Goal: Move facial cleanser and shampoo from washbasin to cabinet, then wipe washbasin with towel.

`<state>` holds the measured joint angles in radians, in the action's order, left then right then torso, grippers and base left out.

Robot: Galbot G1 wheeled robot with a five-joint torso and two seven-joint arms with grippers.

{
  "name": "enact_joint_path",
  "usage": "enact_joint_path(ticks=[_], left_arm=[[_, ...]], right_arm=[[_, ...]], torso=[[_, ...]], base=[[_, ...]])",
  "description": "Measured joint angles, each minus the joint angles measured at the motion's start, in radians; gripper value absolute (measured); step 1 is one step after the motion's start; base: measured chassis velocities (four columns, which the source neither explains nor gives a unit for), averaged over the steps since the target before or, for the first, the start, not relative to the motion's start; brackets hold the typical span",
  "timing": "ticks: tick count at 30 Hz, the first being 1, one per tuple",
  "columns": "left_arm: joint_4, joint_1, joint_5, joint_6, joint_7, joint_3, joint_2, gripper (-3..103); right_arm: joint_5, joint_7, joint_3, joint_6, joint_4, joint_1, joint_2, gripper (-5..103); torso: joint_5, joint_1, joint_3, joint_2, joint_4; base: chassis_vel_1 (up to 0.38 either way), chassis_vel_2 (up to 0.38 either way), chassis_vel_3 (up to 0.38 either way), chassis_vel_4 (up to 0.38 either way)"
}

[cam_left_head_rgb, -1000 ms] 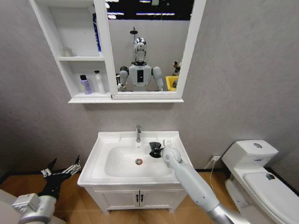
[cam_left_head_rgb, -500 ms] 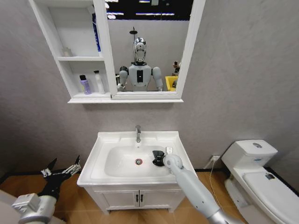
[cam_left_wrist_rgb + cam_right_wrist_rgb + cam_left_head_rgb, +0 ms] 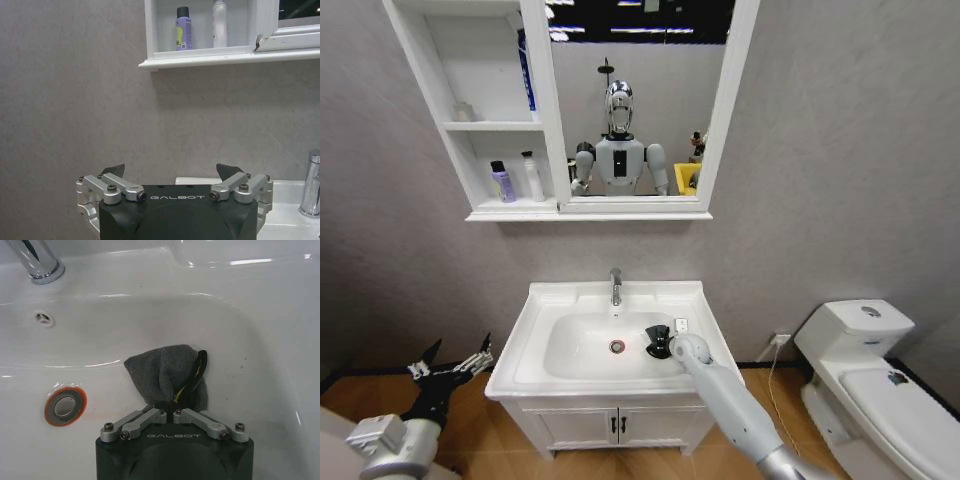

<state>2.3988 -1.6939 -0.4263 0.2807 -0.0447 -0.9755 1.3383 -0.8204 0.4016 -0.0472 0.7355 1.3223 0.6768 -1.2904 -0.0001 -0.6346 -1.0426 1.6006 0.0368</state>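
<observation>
The right gripper (image 3: 168, 407) is clamped on the towel (image 3: 165, 372), pressing it against the inner right slope of the washbasin (image 3: 550, 300) bowl, its jaws drawn together around the bunched cloth. In the right wrist view the towel reads as a dark grey, nubby terry wad with a black edge band and a thin yellow stitch line, crumpled into a rough fist shape — it sits beside the drain (image 3: 65, 406), apart from it, and well below the chrome tap (image 3: 42, 262). From the head view the towel (image 3: 657, 340) is a small black lump at the bowl's right side.

Compared with a second ago, the right gripper and towel have come down from the basin's back right ledge into the bowl, and since half a second ago they have barely shifted. The left gripper (image 3: 450, 368) stays parked low at the robot's left, beside the vanity, its fingers spread wide.

The basin is glossy white ceramic — a rectangular top with an oval bowl, the drain ringed in an orange-brown stain. On the bottom shelf of the cabinet (image 3: 470, 125) stand a purple bottle (image 3: 503, 182) with a black cap and a slim white bottle (image 3: 531, 176).
</observation>
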Motion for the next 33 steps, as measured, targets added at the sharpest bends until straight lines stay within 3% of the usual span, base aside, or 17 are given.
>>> enact_joint_path(ticks=[14, 33], left_arm=[[0.000, 0.000, 0.000, 0.000, 0.000, 0.000, 0.000, 100], [0.000, 0.000, 0.000, 0.000, 0.000, 0.000, 0.000, 100]], right_arm=[[0.100, -0.104, 0.013, -0.032, -0.116, -0.037, -0.069, 1], [0.179, -0.255, 0.011, -0.134, -0.235, -0.071, -0.147, 1]], torso=[[0.0000, 0.000, 0.000, 0.000, 0.0002], [0.0001, 0.000, 0.000, 0.000, 0.0002]], base=[[0.000, 0.000, 0.000, 0.000], [0.000, 0.000, 0.000, 0.000]])
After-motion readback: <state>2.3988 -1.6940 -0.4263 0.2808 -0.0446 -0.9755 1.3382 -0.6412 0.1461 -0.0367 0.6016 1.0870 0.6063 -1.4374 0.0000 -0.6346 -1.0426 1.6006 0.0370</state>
